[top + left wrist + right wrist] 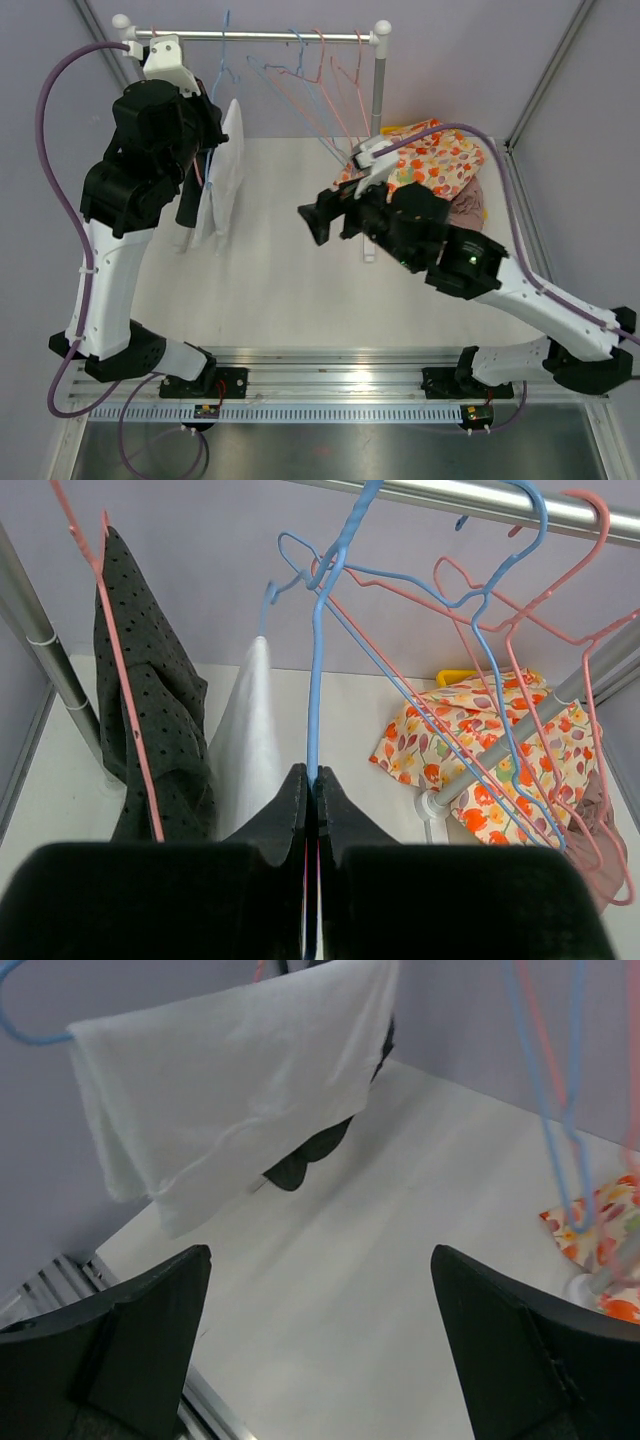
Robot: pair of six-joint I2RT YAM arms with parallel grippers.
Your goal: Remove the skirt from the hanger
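A white skirt [228, 170] hangs on a blue hanger [222, 62] at the left end of the rail. My left gripper [212, 130] is shut on that blue hanger's sloping shoulder wire [316, 680], with the skirt [252, 730] hanging just left of the jaws [312, 780]. My right gripper [318, 222] is open and empty over the middle of the table, pointing toward the skirt [240, 1070] and well short of it [320, 1252]. A black dotted garment [150, 680] hangs on a pink hanger beside the skirt.
The metal rail [260, 35] holds several empty blue and pink hangers [320, 80]. Its right post [378, 85] stands at the back. A floral garment [440, 160] lies in a heap at the back right, under my right arm.
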